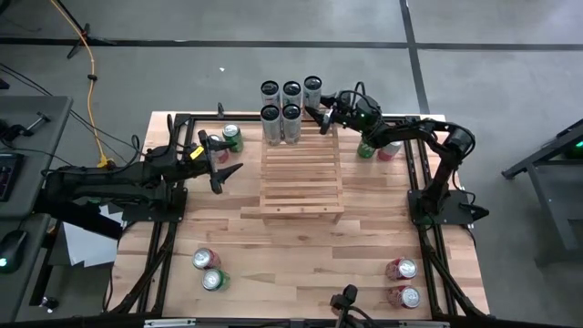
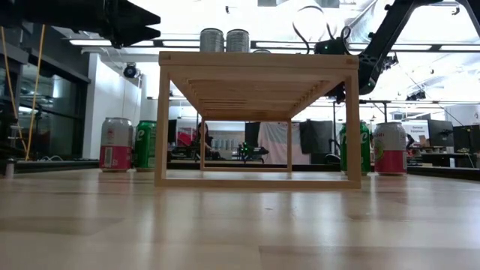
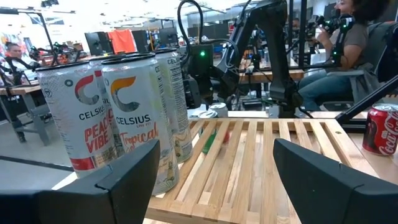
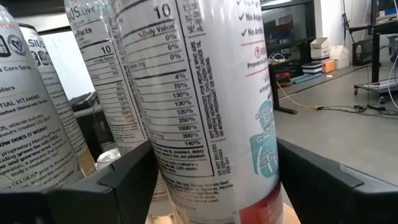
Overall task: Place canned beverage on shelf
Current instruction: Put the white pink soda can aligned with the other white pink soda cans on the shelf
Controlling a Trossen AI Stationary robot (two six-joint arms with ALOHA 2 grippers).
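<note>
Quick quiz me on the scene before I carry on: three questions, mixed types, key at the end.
1. How many tall cans stand on the shelf?
2. True or false: the left claw is holding a can.
3. Which claw is up against the tall cans? A: left. B: right. C: neither.

Key:
1. Five.
2. False; it is open and empty, beside the shelf.
3. B, the right claw.

Grey concrete floor point(image 1: 273, 36), bright ceiling lights point(image 2: 262, 15), cluttered desks point(image 3: 37, 93)
</note>
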